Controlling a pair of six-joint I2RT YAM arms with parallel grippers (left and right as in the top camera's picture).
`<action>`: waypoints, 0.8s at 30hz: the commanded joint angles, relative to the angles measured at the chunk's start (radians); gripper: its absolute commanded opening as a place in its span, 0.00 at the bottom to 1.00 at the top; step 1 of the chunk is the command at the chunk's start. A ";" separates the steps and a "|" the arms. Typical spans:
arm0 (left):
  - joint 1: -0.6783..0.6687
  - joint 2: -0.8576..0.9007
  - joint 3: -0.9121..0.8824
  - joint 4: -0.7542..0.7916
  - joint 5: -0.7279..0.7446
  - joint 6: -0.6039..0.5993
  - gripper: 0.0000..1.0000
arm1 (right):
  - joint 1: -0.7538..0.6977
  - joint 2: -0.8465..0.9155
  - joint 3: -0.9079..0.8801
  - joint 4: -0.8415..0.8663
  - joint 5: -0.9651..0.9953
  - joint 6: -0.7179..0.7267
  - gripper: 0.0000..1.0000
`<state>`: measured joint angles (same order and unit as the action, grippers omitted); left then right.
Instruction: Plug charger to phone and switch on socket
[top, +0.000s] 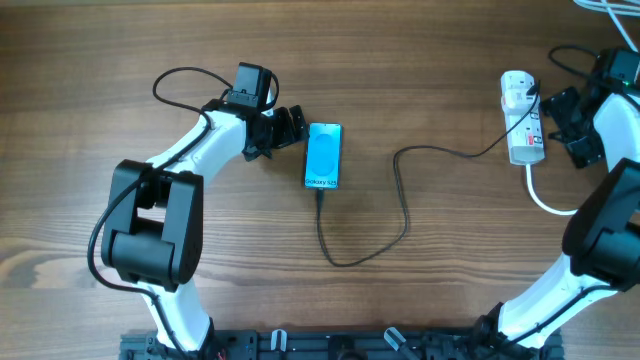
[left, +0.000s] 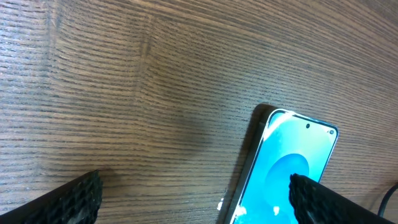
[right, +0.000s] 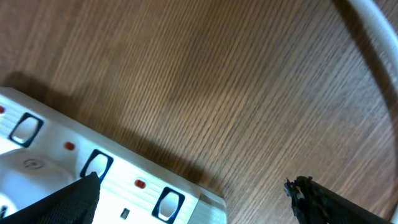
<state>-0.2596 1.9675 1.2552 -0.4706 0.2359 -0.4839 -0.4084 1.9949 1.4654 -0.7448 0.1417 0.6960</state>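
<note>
The phone (top: 323, 156) lies flat at the table's middle, turquoise screen up, white lettered band at its near end. The thin black charger cable (top: 400, 200) enters that near end, loops right and runs up to the white socket strip (top: 523, 120) at the far right. My left gripper (top: 290, 127) is open and empty just left of the phone's far end; the phone (left: 283, 174) shows between its fingers in the left wrist view. My right gripper (top: 570, 125) is open and empty just right of the strip, whose switches and red lamps (right: 99, 171) show in the right wrist view.
A thick white lead (top: 545, 200) curves from the strip's near end toward my right arm, and shows in the right wrist view (right: 373, 25). A black cable (top: 175, 85) loops behind my left arm. More cables lie at the far right corner (top: 610, 10).
</note>
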 joint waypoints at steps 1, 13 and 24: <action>0.000 0.013 0.000 0.000 -0.002 0.005 1.00 | 0.003 0.034 -0.008 0.005 -0.010 0.011 1.00; 0.000 0.013 0.000 0.000 -0.002 0.005 1.00 | 0.003 0.106 -0.019 0.080 -0.073 0.014 1.00; 0.000 0.013 0.000 0.000 -0.002 0.005 1.00 | 0.016 0.109 -0.019 0.131 -0.066 0.014 1.00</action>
<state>-0.2596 1.9675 1.2552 -0.4706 0.2359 -0.4839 -0.4007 2.0777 1.4582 -0.6266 0.0784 0.6998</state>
